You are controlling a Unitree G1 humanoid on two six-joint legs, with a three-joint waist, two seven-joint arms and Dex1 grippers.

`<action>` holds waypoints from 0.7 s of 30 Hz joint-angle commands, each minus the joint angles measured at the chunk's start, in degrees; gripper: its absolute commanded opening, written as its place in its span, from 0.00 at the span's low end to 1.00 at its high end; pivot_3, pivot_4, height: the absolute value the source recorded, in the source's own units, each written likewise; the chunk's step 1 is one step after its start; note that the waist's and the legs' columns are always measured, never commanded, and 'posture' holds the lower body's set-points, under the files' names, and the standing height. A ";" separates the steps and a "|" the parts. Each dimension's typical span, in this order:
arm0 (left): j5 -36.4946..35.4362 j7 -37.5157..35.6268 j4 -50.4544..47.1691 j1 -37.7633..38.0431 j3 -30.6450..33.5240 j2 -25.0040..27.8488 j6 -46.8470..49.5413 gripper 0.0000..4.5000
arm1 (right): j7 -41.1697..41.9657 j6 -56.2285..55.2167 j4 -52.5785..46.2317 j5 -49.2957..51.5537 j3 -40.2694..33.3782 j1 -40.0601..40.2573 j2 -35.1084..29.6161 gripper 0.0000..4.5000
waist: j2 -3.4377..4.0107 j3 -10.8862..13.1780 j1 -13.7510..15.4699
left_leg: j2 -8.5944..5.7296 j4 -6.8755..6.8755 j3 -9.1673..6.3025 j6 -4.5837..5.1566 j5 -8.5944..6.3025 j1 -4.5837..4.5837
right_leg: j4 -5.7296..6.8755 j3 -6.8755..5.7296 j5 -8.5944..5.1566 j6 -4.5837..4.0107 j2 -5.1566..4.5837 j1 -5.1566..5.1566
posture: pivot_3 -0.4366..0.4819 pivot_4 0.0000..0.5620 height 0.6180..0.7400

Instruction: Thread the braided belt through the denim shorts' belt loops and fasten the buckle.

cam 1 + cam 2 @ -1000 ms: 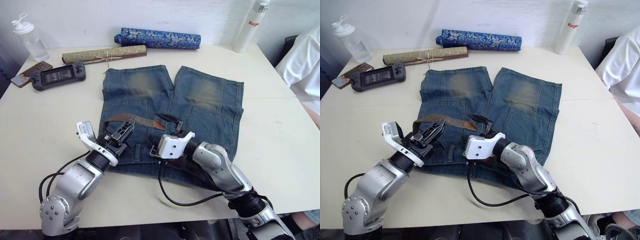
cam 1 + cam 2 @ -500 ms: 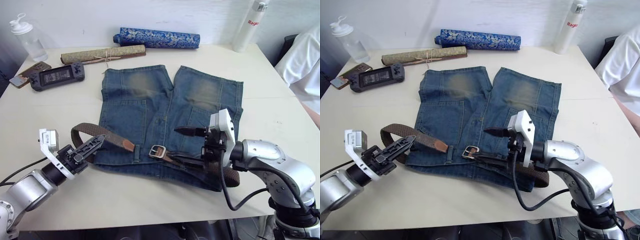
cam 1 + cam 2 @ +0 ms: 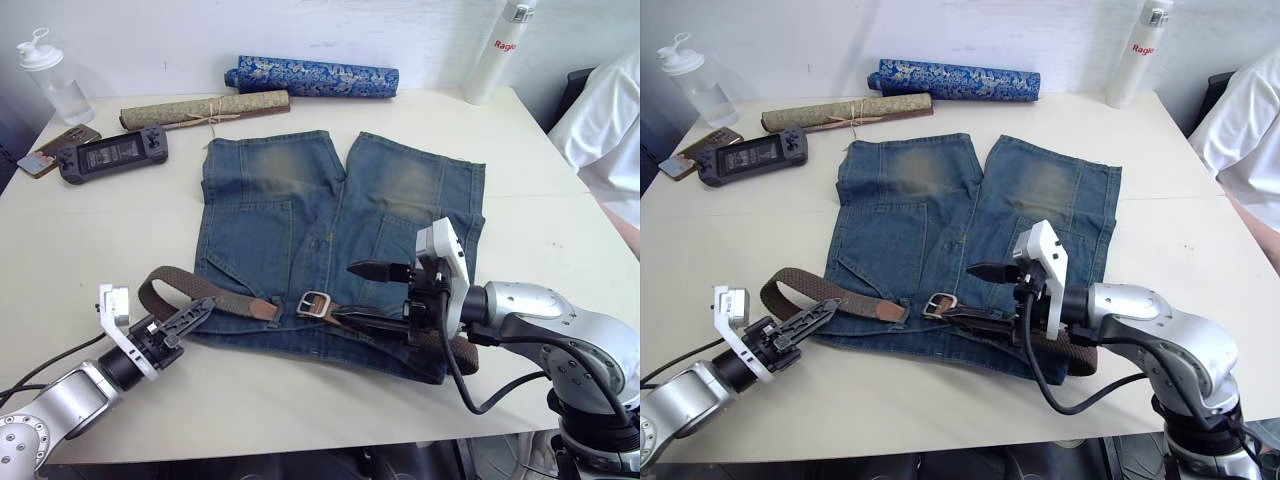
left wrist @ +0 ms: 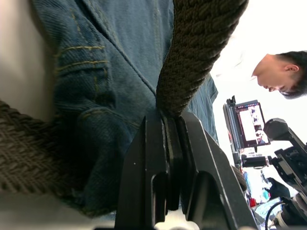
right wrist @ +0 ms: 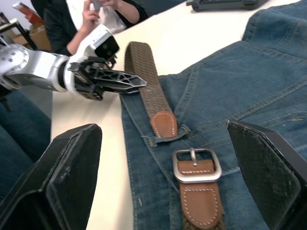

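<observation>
The denim shorts [image 3: 300, 200] lie flat on the table, waistband towards me. The braided belt [image 3: 165, 285] runs along the waistband and curls into a loop off the shorts' left edge. Its tan tip [image 5: 164, 123] rests at one of the belt loops [image 5: 180, 135], a short way from the silver buckle [image 3: 315, 303], which lies unfastened. My left gripper [image 3: 203, 308] is shut on the braided belt at the loop, left of the shorts. My right gripper [image 3: 345, 293] hangs open just right of the buckle, above the belt, with nothing between its fingers.
Behind the shorts lie a blue patterned roll [image 3: 312, 77] and an olive rolled mat [image 3: 205, 108]. A game console [image 3: 112, 155], a phone [image 3: 55, 148] and a clear bottle [image 3: 45, 75] sit far left, a white bottle [image 3: 498, 50] far right. A person in white [image 3: 605, 130] sits at the right edge.
Both arms have drawn apart from the middle of the waistband. The left gripper pulled the belt out to the left into a loop. The right gripper has let go and stands open beside the buckle.
</observation>
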 commanded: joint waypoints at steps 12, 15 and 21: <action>-0.59 -1.49 -6.60 0.07 2.93 4.48 0.63 0.00 | -3.19 -1.32 -2.05 2.36 1.02 0.24 1.30 0.98 | 0.02 0.01 -0.02 | 0.00 -0.04 0.00 0.00 0.00 0.00 | -0.08 0.01 0.00 0.00 0.00 0.02 | 0.48 0.27 0.22; 0.94 -1.83 -7.29 -0.04 2.53 5.12 0.81 0.00 | -3.76 -1.33 -2.14 2.68 1.26 0.21 1.64 0.98 | 0.02 0.01 0.00 | 0.00 -0.05 0.01 0.00 0.00 0.01 | -0.08 0.01 0.00 0.00 0.00 0.02 | 0.48 0.27 0.22; 2.93 -1.44 -8.08 -0.67 1.59 5.43 0.80 0.00 | -5.11 -1.24 -2.30 3.95 1.15 0.09 2.25 0.98 | 0.02 0.01 0.01 | 0.00 -0.05 0.01 0.00 0.00 0.01 | -0.10 0.01 0.00 0.00 0.00 0.03 | 0.48 0.27 0.22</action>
